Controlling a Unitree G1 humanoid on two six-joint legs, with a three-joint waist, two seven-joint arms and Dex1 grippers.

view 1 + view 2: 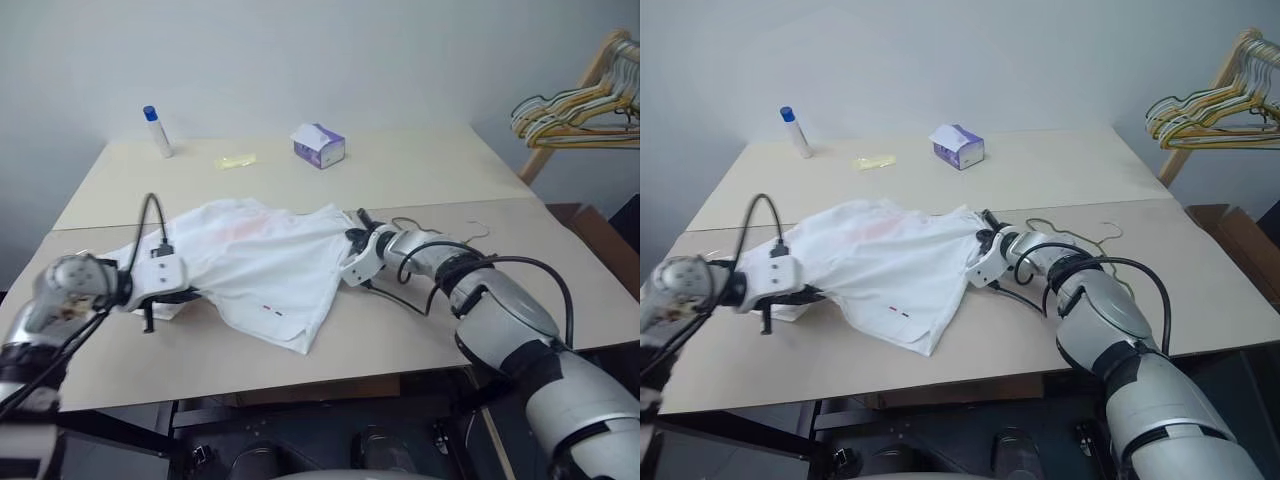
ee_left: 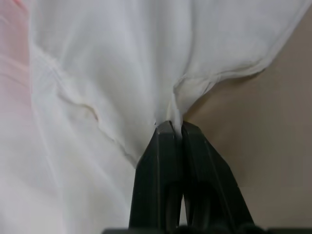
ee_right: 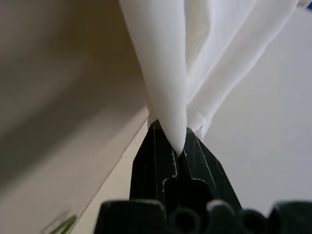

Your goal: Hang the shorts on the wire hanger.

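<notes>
The shorts [image 1: 255, 260] stretch across the table [image 1: 400, 170] between both pincers, left pincer [image 2: 175, 127] and right pincer [image 3: 176, 146] each clamping white, faintly pink-smudged fabric

One pair of shorts [image 1: 255, 265] lies at the centre of the frame, with one wire hanger [image 1: 1080, 238] just to its right. Two grippers, left [image 1: 150, 305] and right [image 1: 352, 240], sit at the shorts' two ends. Along the upper part of the frame are one bottle [image 1: 157, 131], one tissue box [image 1: 319, 145] and one yellow scrap [image 1: 236, 161], with one bunch of hangers [image 1: 575, 110] at the upper right, too tangled to count.
</notes>
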